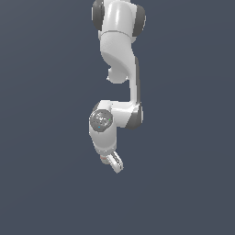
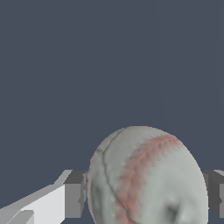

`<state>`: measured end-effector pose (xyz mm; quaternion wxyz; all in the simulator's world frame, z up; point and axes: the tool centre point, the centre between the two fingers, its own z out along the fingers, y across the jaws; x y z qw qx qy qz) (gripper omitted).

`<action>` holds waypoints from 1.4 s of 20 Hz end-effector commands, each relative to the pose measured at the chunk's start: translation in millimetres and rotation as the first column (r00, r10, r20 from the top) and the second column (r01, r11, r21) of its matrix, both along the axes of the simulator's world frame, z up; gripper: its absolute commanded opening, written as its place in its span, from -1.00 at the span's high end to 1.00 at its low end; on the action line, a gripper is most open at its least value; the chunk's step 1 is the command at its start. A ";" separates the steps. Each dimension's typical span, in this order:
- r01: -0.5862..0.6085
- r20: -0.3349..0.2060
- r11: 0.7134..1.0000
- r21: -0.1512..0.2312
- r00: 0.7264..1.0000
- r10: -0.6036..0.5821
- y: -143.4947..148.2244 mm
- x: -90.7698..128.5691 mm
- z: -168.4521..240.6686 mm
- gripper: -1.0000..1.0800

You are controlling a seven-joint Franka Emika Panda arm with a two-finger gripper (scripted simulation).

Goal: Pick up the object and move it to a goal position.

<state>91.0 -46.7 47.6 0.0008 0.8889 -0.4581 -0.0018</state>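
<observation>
Gripper (image 2: 146,199) clamped on the ball (image 2: 146,177), a finger (image 2: 72,199) pressed against each side, arm (image 1: 120,69) hanging over plain grey ground

There is one white, glossy, jointed robot arm (image 1: 120,69), ending in one white gripper (image 1: 113,161) with two grey-padded fingers (image 2: 72,199), one showing on each side of the ball in the wrist view. There is one off-white round ball (image 2: 146,179), crossed by one reddish stitched seam and one thin dark seam line.
</observation>
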 end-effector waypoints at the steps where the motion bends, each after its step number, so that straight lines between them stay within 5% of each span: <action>1: 0.000 0.003 1.000 0.000 1.000 0.000 2.3 -2.5 3.4 1.00; 12: -0.001 0.003 1.000 0.001 1.000 0.001 24.2 -37.2 23.9 1.00; 28: -0.001 0.003 1.000 0.002 1.000 0.001 85.0 -132.1 81.1 1.00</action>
